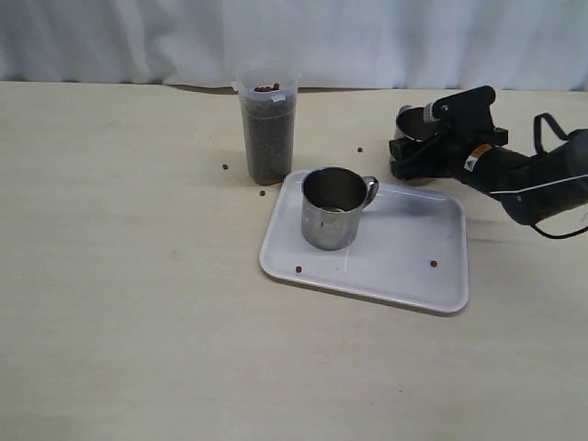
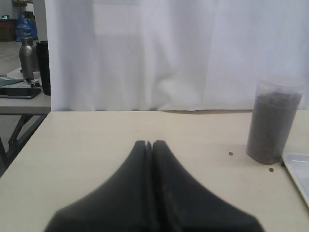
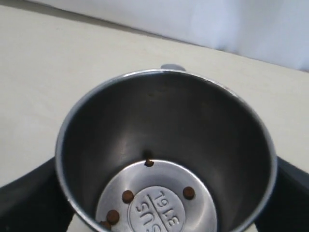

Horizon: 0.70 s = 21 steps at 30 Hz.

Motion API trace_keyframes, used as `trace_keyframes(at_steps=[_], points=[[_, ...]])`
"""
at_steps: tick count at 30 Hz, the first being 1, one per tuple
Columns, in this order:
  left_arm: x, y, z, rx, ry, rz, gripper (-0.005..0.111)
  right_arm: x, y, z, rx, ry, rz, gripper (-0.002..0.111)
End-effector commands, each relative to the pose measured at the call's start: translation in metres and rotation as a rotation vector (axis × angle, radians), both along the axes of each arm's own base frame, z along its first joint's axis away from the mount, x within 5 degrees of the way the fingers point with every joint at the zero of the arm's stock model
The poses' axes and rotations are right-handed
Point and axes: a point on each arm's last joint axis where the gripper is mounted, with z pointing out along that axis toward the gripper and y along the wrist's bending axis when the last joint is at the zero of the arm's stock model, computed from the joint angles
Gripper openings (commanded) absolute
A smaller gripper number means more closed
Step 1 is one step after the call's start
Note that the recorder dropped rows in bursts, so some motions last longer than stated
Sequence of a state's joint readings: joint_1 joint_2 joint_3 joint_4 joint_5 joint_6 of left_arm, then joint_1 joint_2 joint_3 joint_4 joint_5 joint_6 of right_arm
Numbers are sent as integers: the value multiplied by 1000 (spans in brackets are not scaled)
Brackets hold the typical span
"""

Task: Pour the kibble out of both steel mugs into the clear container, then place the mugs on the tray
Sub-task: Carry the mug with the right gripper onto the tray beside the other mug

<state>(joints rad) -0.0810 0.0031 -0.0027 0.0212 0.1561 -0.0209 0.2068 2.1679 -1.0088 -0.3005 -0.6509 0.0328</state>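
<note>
Right hand straddles the second mug, jaws wide, grip uncertain; the tray lies close beside it, nearer this arm

The table was seen in pale cream, faintly streaked with grain, and the curtain at its 12 o'clock edge in white. The tray was coloured plain white. The mug at 5 o'clock from the container was finished in shiny silver with dark reflections. The second mug, at 3 o'clock, was dull grey-silver inside, with stamped lettering on its base. The container was cloudy-clear and darkened by brown kibble. The left gripper and the right gripper were coloured black.
</note>
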Motion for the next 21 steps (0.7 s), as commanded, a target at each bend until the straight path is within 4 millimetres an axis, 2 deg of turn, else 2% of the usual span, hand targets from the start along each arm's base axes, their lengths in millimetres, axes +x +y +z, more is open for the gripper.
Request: trace_keyframes(at_steps=[1, 5, 12, 17, 21], points=[[0, 0, 0, -9, -13, -2, 0, -18, -4, 36, 8, -59, -1, 6], [0, 0, 0, -9, -13, -2, 0, -40, -9, 43, 1, -36, -2, 6], [0, 0, 0, -9, -13, -2, 0, -84, -16, 38, 5, 43, 2, 6], [0, 0, 0, -9, -13, -2, 0, -99, -12, 35, 81, 68, 47, 6], [0, 0, 0, -9, -13, -2, 0, -105, -6, 31, 38, 74, 163, 6]])
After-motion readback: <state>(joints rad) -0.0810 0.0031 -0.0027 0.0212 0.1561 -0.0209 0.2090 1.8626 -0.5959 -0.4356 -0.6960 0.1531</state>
